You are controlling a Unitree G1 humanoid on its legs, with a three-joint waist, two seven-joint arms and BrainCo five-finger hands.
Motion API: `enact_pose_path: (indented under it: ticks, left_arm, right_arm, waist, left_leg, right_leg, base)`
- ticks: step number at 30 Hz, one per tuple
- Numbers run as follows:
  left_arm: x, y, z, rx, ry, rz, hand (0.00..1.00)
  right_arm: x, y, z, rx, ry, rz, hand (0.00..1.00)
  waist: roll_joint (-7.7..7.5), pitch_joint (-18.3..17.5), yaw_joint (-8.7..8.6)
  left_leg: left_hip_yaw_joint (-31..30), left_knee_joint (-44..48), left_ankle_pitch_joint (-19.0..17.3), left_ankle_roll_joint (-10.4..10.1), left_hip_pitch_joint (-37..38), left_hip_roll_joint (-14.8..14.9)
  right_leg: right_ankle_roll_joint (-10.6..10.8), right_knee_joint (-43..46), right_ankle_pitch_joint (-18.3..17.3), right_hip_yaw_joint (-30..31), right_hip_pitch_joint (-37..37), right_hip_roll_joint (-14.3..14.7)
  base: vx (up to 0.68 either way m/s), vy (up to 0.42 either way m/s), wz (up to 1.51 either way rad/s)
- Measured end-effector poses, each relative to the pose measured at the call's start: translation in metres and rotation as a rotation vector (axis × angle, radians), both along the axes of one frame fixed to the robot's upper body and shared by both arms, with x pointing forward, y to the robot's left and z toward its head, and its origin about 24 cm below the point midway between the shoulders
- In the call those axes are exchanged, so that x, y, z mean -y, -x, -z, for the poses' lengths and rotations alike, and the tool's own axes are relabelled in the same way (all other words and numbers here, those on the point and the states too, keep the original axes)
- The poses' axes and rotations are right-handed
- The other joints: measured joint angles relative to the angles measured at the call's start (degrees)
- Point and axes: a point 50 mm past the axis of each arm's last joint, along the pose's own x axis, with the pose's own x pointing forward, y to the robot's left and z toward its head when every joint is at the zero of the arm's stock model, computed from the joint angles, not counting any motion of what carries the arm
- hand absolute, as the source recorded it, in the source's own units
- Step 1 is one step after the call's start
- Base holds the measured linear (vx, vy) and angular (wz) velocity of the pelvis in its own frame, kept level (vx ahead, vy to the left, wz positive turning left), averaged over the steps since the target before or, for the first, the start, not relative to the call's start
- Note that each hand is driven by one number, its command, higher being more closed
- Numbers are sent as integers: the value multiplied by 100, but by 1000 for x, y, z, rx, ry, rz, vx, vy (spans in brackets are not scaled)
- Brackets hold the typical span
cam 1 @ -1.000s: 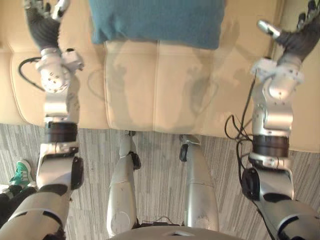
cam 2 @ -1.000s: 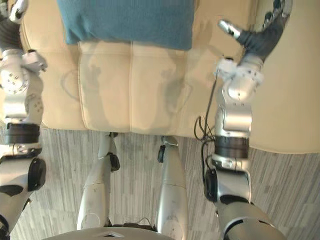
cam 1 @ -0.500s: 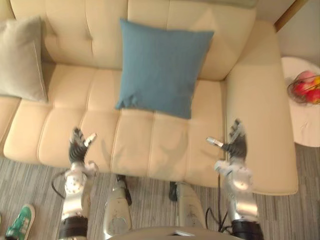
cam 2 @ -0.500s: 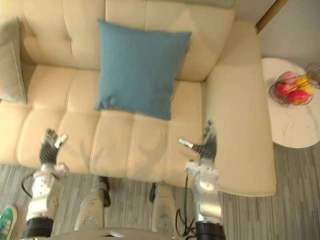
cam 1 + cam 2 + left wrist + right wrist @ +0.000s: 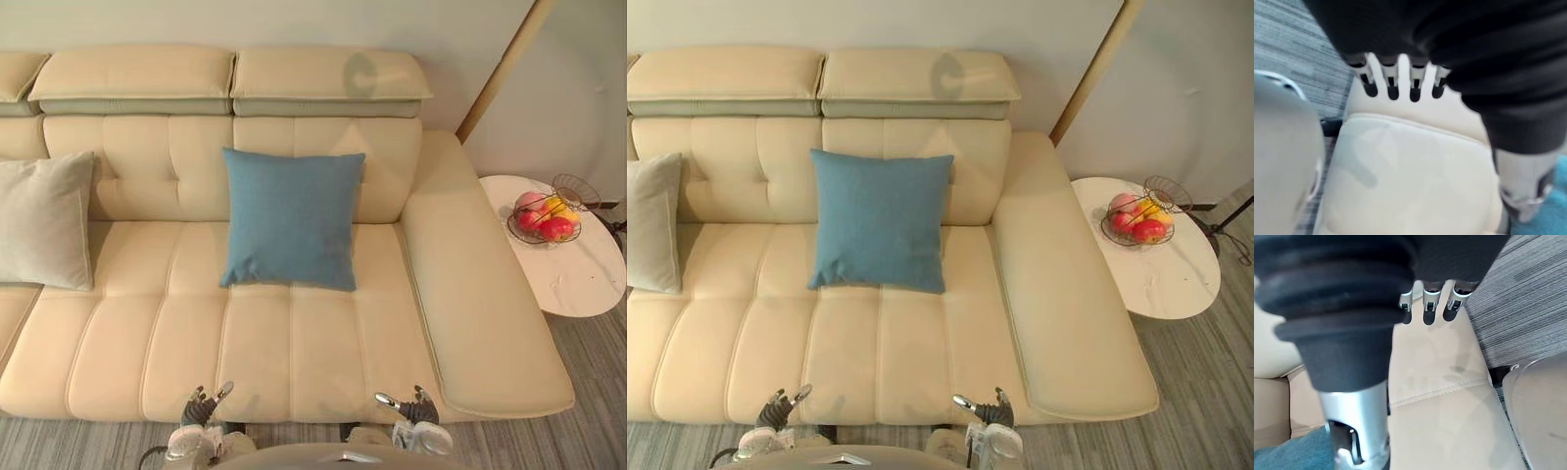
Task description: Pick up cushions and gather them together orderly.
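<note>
Blue cushion (image 5: pixel 291 218) leans on the sofa (image 5: pixel 294 343) backrest, mid-seat; grey cushion (image 5: pixel 44 220) well apart at the left end. Left hand (image 5: pixel 201 403) and right hand (image 5: pixel 416 406) open, empty, near the seat front. Cushions probably soft, light: grip both side edges.

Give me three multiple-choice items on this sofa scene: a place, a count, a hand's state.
1. The blue cushion is: A) upright against the backrest B) flat at the seat's front C) over the armrest
2. Throw cushions on the sofa: A) one B) two C) four
3. The left hand is: A) shut on a cushion B) open, empty C) shut, empty

1A: it stands mid-sofa, leaning back.
2B: blue plus the grey cushion at the left.
3B: its fingers are straight, holding nothing.
</note>
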Motion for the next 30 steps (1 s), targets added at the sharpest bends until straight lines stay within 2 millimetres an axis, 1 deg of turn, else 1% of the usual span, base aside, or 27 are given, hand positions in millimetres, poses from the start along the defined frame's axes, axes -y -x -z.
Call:
enact_pose_path:
  ticks: [3,6,7,8,9,10,11,12,13,14,15,16,17,18,19,20,21,22,23,24,25,26,27,29,30]
  left_arm:
    - [-6,0,-1,-1,-17,4,0]
    - [-8,-8,-3,13,-32,17,0]
    - [-7,-12,-4,21,-39,24,0]
    - [-7,-16,-5,33,-39,28,0]
    - [-6,-27,-9,62,-41,34,0]
    - [-5,-35,-12,88,-43,36,0]
    - [-4,-41,-14,105,-44,29,0]
    - [-5,-48,-18,128,-55,40,0]
    - [-6,-51,-20,146,-61,44,0]
    - [-9,-38,-16,108,-61,21,0]
    - [-3,-35,-14,98,-42,18,0]
    - [-6,-30,-13,87,-51,16,0]
    - [-9,-29,-12,77,-59,17,0]
    - [-3,-30,-10,68,-41,26,0]
    - [0,-28,-9,65,-32,23,0]
    - [4,-24,-8,59,-23,20,0]
    - [5,-23,-7,54,-20,17,0]
    - [5,-22,-6,47,-22,21,0]
    - [5,-23,-6,47,-23,30,0]
    - [3,-28,-8,64,-30,36,0]
    - [3,-27,-7,56,-28,36,0]
    - [4,-26,-7,52,-26,36,0]
    - [4,-23,-6,45,-23,28,0]
    - [2,-21,-5,36,-24,17,0]
    - [2,-20,-5,33,-24,17,0]
  right_arm:
    - [-1,0,2,-10,-5,-3,0]
    - [-4,-12,0,7,-13,-18,0]
    - [-7,-20,-3,28,-13,-34,0]
    - [-8,-22,-3,35,-12,-42,0]
    - [-9,-25,-6,49,-9,-52,0]
    - [-11,-30,-8,66,-4,-74,0]
    - [-11,-37,-11,82,-1,-76,0]
    - [-12,-31,-8,58,-7,-73,0]
    - [-13,-23,-4,31,-16,-67,0]
    - [-17,-15,4,-28,-33,-85,0]
    - [-10,-21,1,-16,-11,-85,0]
    - [-15,-28,0,-4,-18,-101,0]
    - [-15,-30,0,-4,-18,-107,0]
    - [-12,-30,1,-19,-10,-107,0]
    - [-10,-25,3,-32,-7,-104,0]
    - [-5,-22,3,-38,9,-102,0]
    - [-1,-23,1,-37,26,-105,0]
    - [1,-23,1,-39,35,-98,0]
    - [-1,-22,2,-39,32,-89,0]
    - [3,-21,2,-39,33,-58,0]
    - [6,-17,2,-50,40,-47,0]
    - [7,-14,3,-56,43,-46,0]
    - [7,-12,4,-64,41,-43,0]
    - [-1,-7,7,-77,5,-15,0]
    - [-1,-7,8,-78,2,-11,0]
  waist:
    - [-10,5,-29]
    - [-98,89,34]
    - [-172,167,56]
    - [-195,189,56]
    - [-264,230,39]
    - [-269,247,82]
    - [-127,330,113]
    - [-38,386,56]
    - [-101,395,56]
    - [-326,315,103]
    - [-109,289,291]
    - [-277,287,279]
    - [-326,355,229]
    - [-148,464,143]
    - [-37,445,180]
    - [119,464,210]
    - [209,448,191]
    - [230,421,182]
    - [162,424,136]
    - [53,487,154]
    - [64,484,136]
    - [78,485,127]
    - [106,493,138]
    - [62,473,108]
    - [57,468,104]
  left_leg:
    - [98,14,-23,-3,68,-22]
    - [510,79,-81,-4,113,-7]
    - [692,407,-258,7,-32,41]
    - [736,601,-373,5,-157,83]
    - [787,1018,-586,99,-409,134]
    - [732,1243,-700,255,-633,208]
    - [857,1310,-685,311,-747,475]
    - [757,1341,-676,306,-752,557]
    - [661,1344,-643,336,-726,527]
    - [364,1325,-418,308,-850,277]
    - [157,1090,-359,296,-933,311]
    - [177,1085,-99,275,-1070,150]
    - [166,1073,-72,286,-1092,74]
    - [46,891,-2,234,-1047,108]
    - [14,767,97,175,-1058,169]
    - [13,695,239,73,-1074,348]
    - [16,604,264,13,-1119,444]
    - [7,481,83,-208,-1167,447]
    - [13,464,-16,-335,-1182,396]
    - [-47,1086,-51,-165,-1200,275]
    - [-198,1579,-342,31,-1110,187]
    - [-255,1669,-501,128,-1039,161]
    - [-362,1660,-664,185,-948,111]
    - [-332,1487,-630,235,-816,-25]
    - [-295,1385,-629,220,-747,-67]
  right_leg:
    - [-2,-38,77,163,4,2]
    - [3,-58,305,596,-193,52]
    - [-5,-61,480,767,-362,58]
    - [-8,-60,560,769,-437,58]
    - [-24,-31,766,731,-625,56]
    - [-43,-135,1113,722,-819,146]
    - [-181,371,864,419,-965,220]
    - [-427,1877,-54,-48,-1166,207]
    - [-410,2727,-476,-215,-1136,102]
    - [-51,3168,-1050,-272,-715,-47]
    - [-78,2401,-1225,-205,-421,129]
    - [-156,2465,-1720,-327,-405,-54]
    - [-289,2363,-1935,-351,-384,-122]
    - [-277,2211,-1734,-484,-304,-19]
    - [-313,2053,-1596,-513,-297,100]
    - [-368,1810,-1406,-555,-253,312]
    - [-417,1575,-1209,-592,-246,420]
    - [-479,1355,-1050,-660,-237,424]
    - [-508,1169,-921,-684,-216,353]
    - [-494,1086,-795,-677,-244,213]
    - [-469,1109,-781,-678,-241,149]
    - [-446,1118,-775,-681,-241,140]
    - [-393,1134,-753,-633,-226,139]
    - [-307,995,-676,-560,-123,63]
    - [-288,952,-654,-524,-93,45]
  base:
    - [7,23,-27]
    - [-61,22,-74]
    - [-100,15,-68]
    - [-170,8,-69]
    - [-176,5,-67]
    - [-281,-8,-92]
    - [-295,-10,-65]
    - [-251,-54,-12]
    - [-365,-228,44]
    - [-374,-222,-7]
    - [-491,-249,-39]
    - [-266,-103,-54]
    - [-240,-134,15]
    - [-196,-72,30]
    - [-237,-50,12]
    - [-191,-43,-24]
    - [-171,-25,-21]
    - [-119,11,-1]
    - [-114,54,8]
    - [-67,49,10]
    - [-65,54,5]
    - [-90,78,-4]
    - [-96,92,-8]
    - [-97,116,-8]
    - [-102,121,-10]
